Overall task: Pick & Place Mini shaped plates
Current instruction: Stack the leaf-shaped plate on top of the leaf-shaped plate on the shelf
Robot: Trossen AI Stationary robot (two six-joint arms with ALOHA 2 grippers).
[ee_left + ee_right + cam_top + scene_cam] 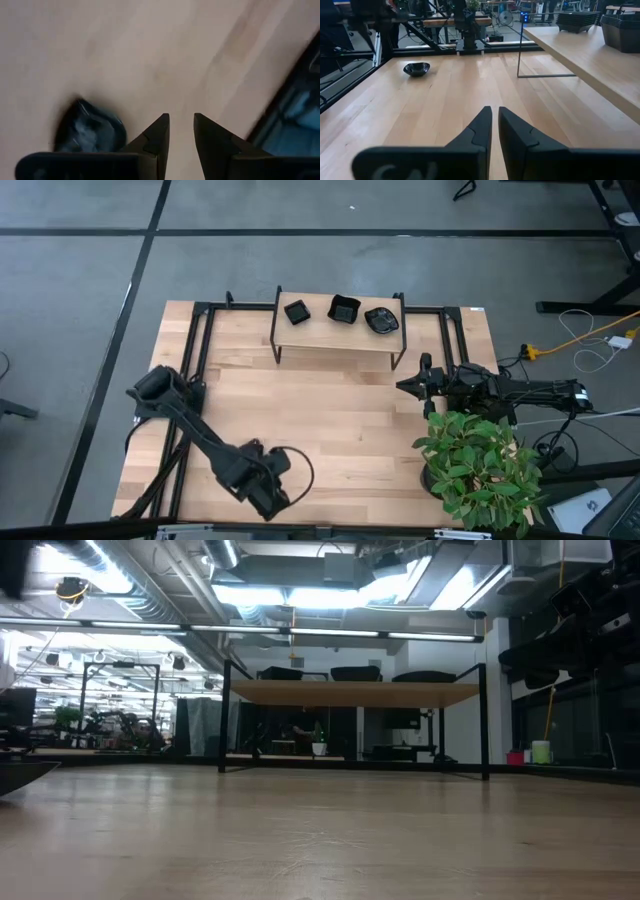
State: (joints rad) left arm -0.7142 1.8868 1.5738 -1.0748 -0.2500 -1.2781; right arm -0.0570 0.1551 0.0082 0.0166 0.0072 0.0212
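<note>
- Your left claw (283,492) is hanging over the desk's (340,410) near edge, fingers a little apart and empty, beside one loose plate (90,129).
- Three stacks of plates (344,310) are sitting on the shelf (330,335) at the far side.
- I judge you are lining up: centre the rim between the fingers before pinching.
- Your right claw (405,386) is waiting near the shelf's right leg, fingers nearly together, empty.
</note>
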